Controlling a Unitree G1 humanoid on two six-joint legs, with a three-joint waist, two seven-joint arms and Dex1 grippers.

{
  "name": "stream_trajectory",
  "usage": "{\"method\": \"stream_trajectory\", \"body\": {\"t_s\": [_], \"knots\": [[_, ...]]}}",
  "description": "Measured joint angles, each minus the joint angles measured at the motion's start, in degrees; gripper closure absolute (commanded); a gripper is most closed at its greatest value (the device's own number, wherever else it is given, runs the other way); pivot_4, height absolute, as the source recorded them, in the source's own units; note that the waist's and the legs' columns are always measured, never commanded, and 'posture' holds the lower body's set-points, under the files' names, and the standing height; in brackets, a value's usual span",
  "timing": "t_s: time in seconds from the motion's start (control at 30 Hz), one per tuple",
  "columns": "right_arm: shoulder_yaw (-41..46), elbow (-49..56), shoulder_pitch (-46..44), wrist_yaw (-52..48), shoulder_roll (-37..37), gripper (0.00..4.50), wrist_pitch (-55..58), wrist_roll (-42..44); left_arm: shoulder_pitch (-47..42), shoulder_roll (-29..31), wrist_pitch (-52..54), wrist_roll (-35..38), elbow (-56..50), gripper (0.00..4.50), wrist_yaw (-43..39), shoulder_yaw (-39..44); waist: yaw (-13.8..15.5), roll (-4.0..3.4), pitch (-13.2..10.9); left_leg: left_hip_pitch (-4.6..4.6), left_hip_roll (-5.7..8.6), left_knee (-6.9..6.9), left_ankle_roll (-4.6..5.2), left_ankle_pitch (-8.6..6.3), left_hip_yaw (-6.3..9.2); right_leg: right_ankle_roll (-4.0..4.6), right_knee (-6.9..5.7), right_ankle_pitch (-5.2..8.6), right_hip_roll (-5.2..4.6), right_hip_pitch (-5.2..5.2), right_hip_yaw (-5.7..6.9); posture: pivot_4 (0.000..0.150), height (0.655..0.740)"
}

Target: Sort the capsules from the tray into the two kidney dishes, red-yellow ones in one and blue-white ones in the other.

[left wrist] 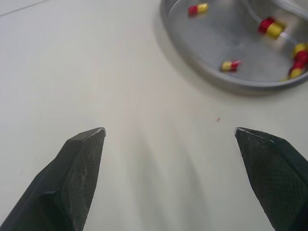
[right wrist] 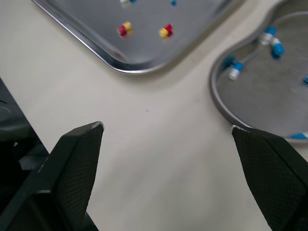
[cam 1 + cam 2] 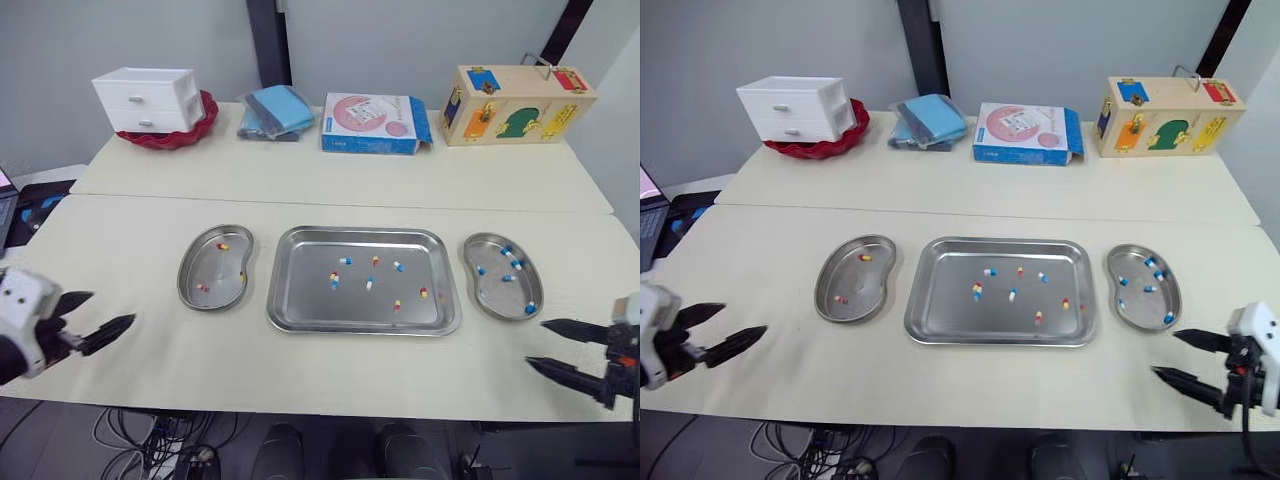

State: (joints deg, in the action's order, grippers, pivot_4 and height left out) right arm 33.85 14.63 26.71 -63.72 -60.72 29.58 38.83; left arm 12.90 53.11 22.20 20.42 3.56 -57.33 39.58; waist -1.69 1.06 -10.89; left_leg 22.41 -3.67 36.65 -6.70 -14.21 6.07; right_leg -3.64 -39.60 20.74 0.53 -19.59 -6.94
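Note:
A steel tray (image 3: pixel 290 305) lies in the middle of the table with several red-yellow and blue-white capsules (image 3: pixel 334 280) scattered in it. Left of it a kidney dish (image 3: pixel 190 275) holds red-yellow capsules (image 1: pixel 231 65). Right of the tray a second kidney dish (image 3: pixel 478 290) holds blue-white capsules (image 2: pixel 234 72). My left gripper (image 3: pixel 90 318) hovers open near the table's front left edge, empty. My right gripper (image 3: pixel 562 348) is open and empty at the front right, just short of the right dish.
Along the back of the table stand a white drawer unit (image 3: pixel 148 98) on a red bowl, folded blue cloths (image 3: pixel 277 110), a flat box (image 3: pixel 372 124) and a wooden latch box (image 3: pixel 515 103). A dark device (image 3: pixel 30 208) sits off the left edge.

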Motion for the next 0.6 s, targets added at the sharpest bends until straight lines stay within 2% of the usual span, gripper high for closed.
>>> {"method": "stream_trajectory", "body": {"t_s": [0.23, 0.53, 0.6], "knots": [[0.1, -11.0, -4.8, -3.8, -2.8, 0.00, -0.5, -6.3, -0.2, 2.0, -6.5, -1.3, 8.0, 0.03, -1.6, 0.8, -0.3, -0.01, 0.0, 0.22, -0.03, -0.18, 0.00, 0.00, -0.11, -0.06, 0.21, -0.06, -0.02, -0.13, -0.05, 0.150, 0.7400], [-1.4, -12.7, -8.5, -6.4, -3.1, 0.00, -1.4, -9.6, -0.2, 1.4, -7.9, -0.9, 7.7, 0.03, -2.2, 0.7, -0.5, -0.02, 0.0, 0.21, -0.03, -0.44, 0.00, 0.00, -0.14, -0.05, 0.22, -0.06, -0.03, -0.21, -0.04, 0.150, 0.7400], [-1.4, -11.4, -9.1, -7.2, -3.0, 0.00, -1.2, -9.3, -0.2, -1.0, -10.2, 0.5, 6.2, 0.03, -3.1, 0.8, -0.5, -0.09, 0.0, 0.19, -0.01, -0.46, 0.00, 0.00, -0.22, -0.05, 0.23, -0.07, -0.07, -0.21, -0.09, 0.150, 0.7400]]}}
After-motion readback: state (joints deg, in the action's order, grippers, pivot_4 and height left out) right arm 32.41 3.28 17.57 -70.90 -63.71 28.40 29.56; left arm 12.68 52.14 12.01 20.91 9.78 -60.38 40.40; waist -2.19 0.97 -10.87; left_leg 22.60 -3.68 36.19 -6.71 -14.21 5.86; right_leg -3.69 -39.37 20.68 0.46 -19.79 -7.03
